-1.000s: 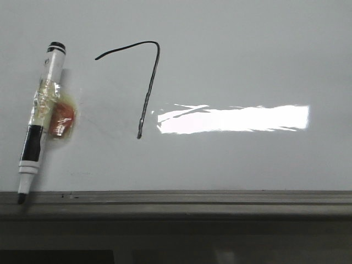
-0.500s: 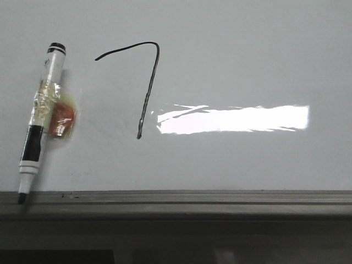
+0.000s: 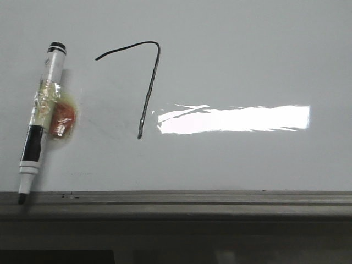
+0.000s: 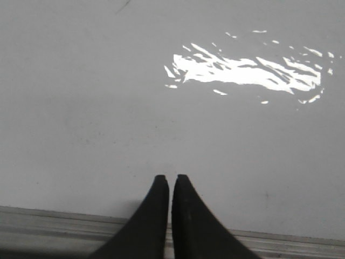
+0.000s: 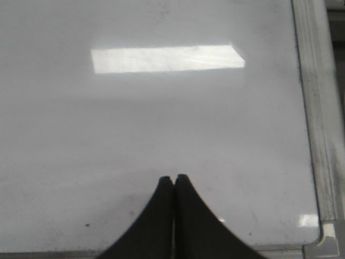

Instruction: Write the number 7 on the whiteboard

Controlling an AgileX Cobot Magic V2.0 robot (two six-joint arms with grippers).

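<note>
Nothing moved: number 7 lies apart from both arms' closed, empty fingers.

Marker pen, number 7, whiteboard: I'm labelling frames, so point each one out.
marker pen (image 3: 39, 118), front view, taped barrel.
number 7 (image 3: 150, 94), front view, slanted downstroke.
whiteboard (image 3: 247, 60), front view, bare surface.

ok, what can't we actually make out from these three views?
- Front view: neither arm shows; the dark grey ledge cuts off everything nearer.
- Black-and-white marker pen: the orange thing taped to it is too blurred to identify.
- Left gripper and right gripper: jaws together, empty; the thin black hand-drawn 7 on the glossy pale whiteboard shows in full in neither wrist view.
</note>
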